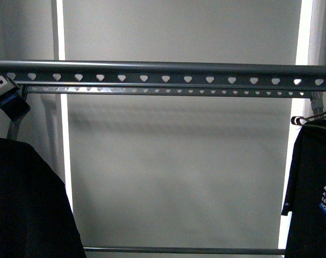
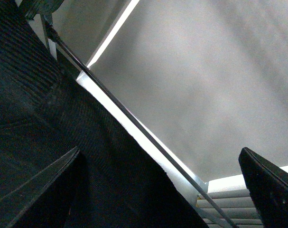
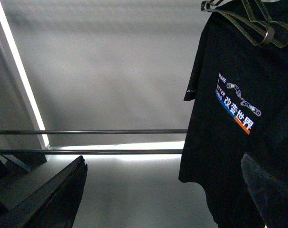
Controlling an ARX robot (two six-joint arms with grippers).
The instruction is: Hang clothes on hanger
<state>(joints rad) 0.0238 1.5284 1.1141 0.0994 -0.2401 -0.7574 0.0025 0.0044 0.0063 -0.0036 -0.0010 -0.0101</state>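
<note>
The dark grey rail (image 1: 163, 69) with heart-shaped holes runs across the top of the front view. A black T-shirt (image 1: 23, 204) hangs at its left end; its print and hook do not show. In the left wrist view its fabric (image 2: 63, 123) lies against one finger of my open, empty left gripper (image 2: 160, 149). A second black T-shirt (image 1: 313, 188) printed MAKE A BETTER WORLD hangs at the right on a thin silvery wire hook (image 1: 299, 120). In the right wrist view this printed shirt (image 3: 229, 142) hangs beside my open, empty right gripper (image 3: 162, 164); one finger overlaps it. Part of one gripper shows at the upper left edge of the front view.
A thin lower bar (image 1: 179, 250) crosses the bottom of the rack. A grey wall (image 1: 179, 161) with bright vertical strips stands behind. Two horizontal bars (image 3: 87, 131) cross the right wrist view. A slim pole (image 2: 134, 123) and white slats (image 2: 229, 204) show in the left wrist view.
</note>
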